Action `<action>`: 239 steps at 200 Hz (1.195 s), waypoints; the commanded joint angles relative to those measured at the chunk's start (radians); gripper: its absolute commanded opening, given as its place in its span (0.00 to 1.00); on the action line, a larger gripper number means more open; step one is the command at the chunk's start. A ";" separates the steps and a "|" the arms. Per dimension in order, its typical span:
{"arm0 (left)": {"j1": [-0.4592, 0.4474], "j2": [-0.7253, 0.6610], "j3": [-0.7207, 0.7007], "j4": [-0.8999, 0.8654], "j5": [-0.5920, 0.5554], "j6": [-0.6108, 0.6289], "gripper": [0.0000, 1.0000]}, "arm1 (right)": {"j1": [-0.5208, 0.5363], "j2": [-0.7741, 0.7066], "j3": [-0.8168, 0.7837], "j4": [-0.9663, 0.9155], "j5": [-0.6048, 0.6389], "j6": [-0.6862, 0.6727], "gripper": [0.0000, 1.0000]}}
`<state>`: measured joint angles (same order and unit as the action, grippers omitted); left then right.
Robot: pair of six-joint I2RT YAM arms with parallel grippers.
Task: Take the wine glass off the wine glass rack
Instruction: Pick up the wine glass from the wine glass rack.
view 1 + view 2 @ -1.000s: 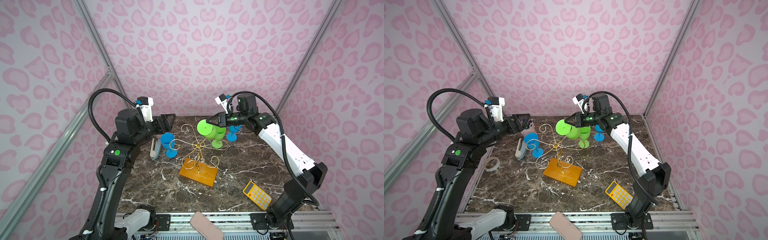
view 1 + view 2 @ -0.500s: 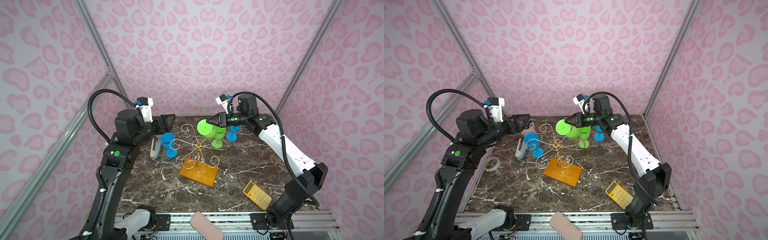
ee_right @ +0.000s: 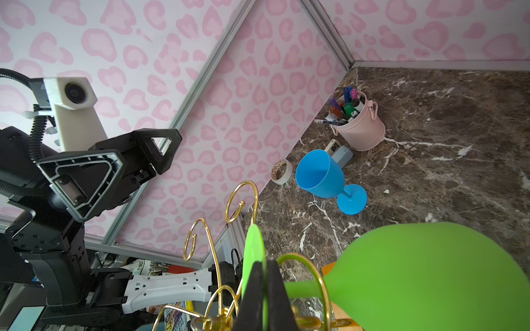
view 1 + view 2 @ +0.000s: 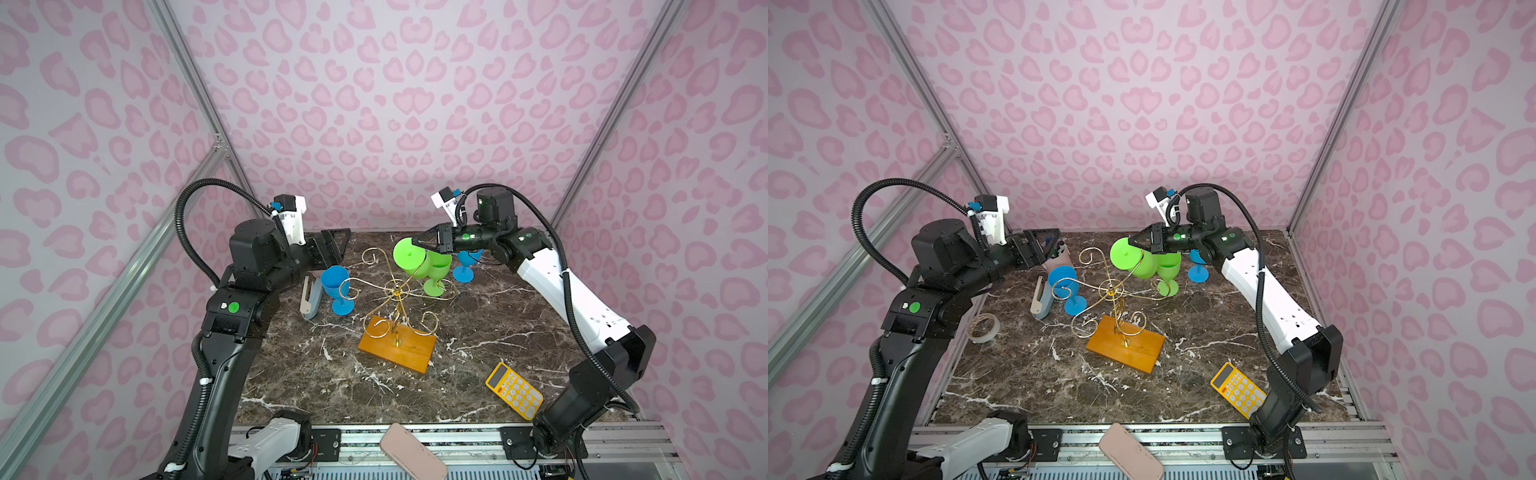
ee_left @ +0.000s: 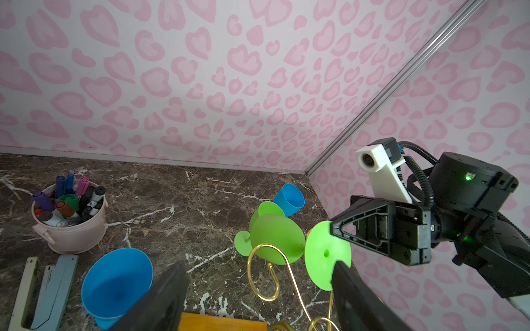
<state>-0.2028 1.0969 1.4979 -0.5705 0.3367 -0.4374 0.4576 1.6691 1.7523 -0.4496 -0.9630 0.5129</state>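
Right gripper [image 4: 415, 242] is pinched tight on the flat foot of the green wine glass [image 4: 405, 258]. The glass is tipped on its side at about 1 o'clock from the hub of the wine glass rack [image 4: 409, 353], with its stem inside a gold curl. Left gripper [image 4: 334, 249] hangs at roughly 10 o'clock, jaws spread wide, holding nothing.

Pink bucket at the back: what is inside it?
Markers fill the pink bucket: purple, blue, pink, green and black ones show. Their lower parts and the bucket's bottom are covered by its wall.
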 commanded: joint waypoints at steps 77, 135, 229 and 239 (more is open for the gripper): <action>0.054 0.016 -0.083 -0.088 0.200 -0.071 0.71 | -0.009 -0.026 -0.011 0.031 -0.017 0.010 0.00; 0.121 -0.239 -0.305 0.033 0.155 -0.073 0.77 | -0.013 -0.029 -0.013 0.026 -0.022 0.010 0.00; 0.121 -0.313 -0.412 0.093 0.224 -0.144 0.78 | -0.022 -0.048 -0.033 0.012 -0.017 0.015 0.00; 0.122 -0.313 -0.423 0.111 0.245 -0.157 0.78 | -0.024 -0.047 -0.033 0.015 -0.017 0.016 0.00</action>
<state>-0.0814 0.7841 1.0946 -0.5320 0.5201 -0.5568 0.4358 1.6249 1.7267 -0.4397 -0.9684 0.5213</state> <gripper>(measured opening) 0.779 0.049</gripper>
